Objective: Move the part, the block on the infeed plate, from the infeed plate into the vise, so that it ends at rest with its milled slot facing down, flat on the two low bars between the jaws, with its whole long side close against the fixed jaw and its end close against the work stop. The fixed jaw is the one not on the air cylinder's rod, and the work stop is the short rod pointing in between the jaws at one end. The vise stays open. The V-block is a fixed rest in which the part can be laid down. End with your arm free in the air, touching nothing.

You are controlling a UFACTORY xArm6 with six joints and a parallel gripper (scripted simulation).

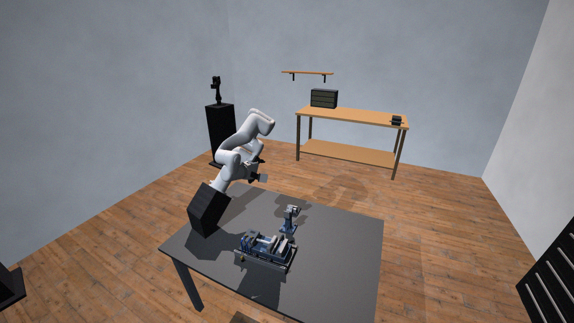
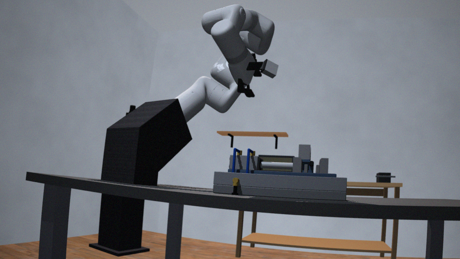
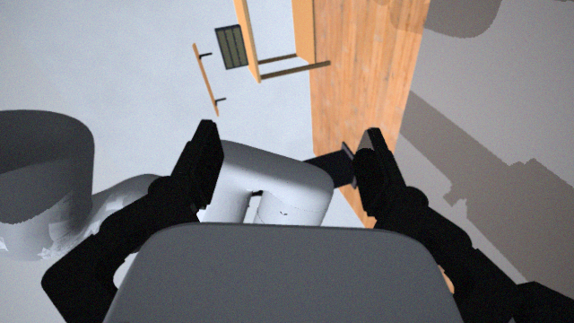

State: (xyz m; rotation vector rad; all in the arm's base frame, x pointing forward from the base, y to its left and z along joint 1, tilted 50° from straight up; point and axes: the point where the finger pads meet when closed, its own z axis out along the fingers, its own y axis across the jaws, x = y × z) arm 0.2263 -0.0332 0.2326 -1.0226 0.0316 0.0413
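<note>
Your gripper (image 3: 287,152) stands wide open with nothing between its black fingers; in the wrist view you see the arm's own white links and the far wall between them. The arm (image 1: 241,148) is folded back on itself, high above the far left corner of the dark table (image 1: 341,257), well apart from everything on it. It rises from a slanted black pedestal (image 1: 206,211) at that corner.

Look near the table's middle for the vise (image 1: 267,246): it sits on a grey base plate with blue hoses at its left end, and its jaws stand apart. Just beyond it, on the far side, a blue-footed stand (image 1: 289,220) carries the part (image 1: 293,209), a small grey block on top; at this size you cannot tell which way its slot faces. In the exterior view the vise (image 2: 276,166) hides most of that stand.

Beyond the table a wooden workbench (image 1: 353,116) holds a dark drawer box (image 1: 323,98).
</note>
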